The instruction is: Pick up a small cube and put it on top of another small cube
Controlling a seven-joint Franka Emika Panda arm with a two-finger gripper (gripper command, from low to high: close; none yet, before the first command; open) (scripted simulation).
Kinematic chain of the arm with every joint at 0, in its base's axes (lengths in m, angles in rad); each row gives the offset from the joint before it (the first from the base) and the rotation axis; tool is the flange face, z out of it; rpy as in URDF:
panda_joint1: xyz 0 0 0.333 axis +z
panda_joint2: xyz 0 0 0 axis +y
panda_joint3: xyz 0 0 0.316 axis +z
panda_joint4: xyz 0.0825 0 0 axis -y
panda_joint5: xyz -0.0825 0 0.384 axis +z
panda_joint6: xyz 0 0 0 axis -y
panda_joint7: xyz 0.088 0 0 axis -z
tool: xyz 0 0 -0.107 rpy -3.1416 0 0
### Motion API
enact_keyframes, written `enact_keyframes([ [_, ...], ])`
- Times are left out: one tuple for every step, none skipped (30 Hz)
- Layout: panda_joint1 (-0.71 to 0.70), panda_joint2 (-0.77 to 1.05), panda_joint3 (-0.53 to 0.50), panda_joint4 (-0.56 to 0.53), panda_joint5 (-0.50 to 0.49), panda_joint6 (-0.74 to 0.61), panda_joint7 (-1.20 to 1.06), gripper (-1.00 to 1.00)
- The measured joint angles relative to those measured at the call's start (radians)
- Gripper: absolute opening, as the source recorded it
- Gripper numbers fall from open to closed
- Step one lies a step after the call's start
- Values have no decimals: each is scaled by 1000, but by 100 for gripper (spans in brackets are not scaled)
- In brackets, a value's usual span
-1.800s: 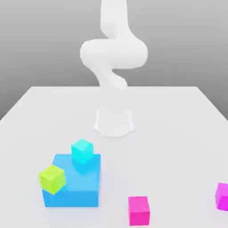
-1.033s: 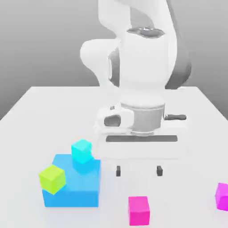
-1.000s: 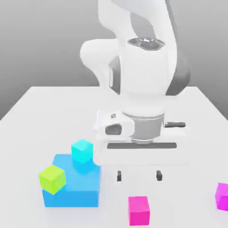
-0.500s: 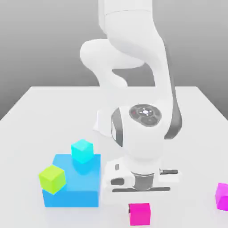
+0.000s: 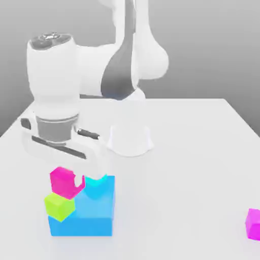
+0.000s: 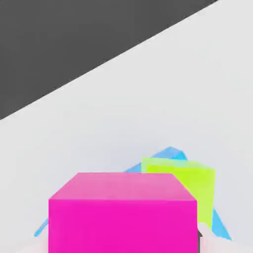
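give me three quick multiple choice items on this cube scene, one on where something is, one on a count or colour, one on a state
1. Where is the small hot-pink cube?
A. lying on the white table
B. held just above the small lime-green cube
C. on the exterior view's right edge

2. How many small cubes rest on the big blue block?
A. two
B. none
C. four

3. What state is the gripper in?
A. open and empty
B. shut on the hot-pink cube
C. shut on the cyan cube

Answers:
1 B: in the exterior view the pink cube hangs under the hand, right over the green one.
2 A: the lime-green cube and the small cyan cube sit on it.
3 B: the pink cube hangs off the table under the hand.
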Motion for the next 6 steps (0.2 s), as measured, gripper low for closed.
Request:
enact_keyframes([
  [-1,24,-2,-7,7,31,-3,-100],
  [0,54,-4,-13,13,68,-6,-100],
  [-6,88,2,-21,20,108,-11,-100],
  [-8,105,4,-24,23,128,-13,100],
  [-7,105,4,-24,23,128,-13,100],
  [-7,105,4,-24,23,128,-13,100],
])
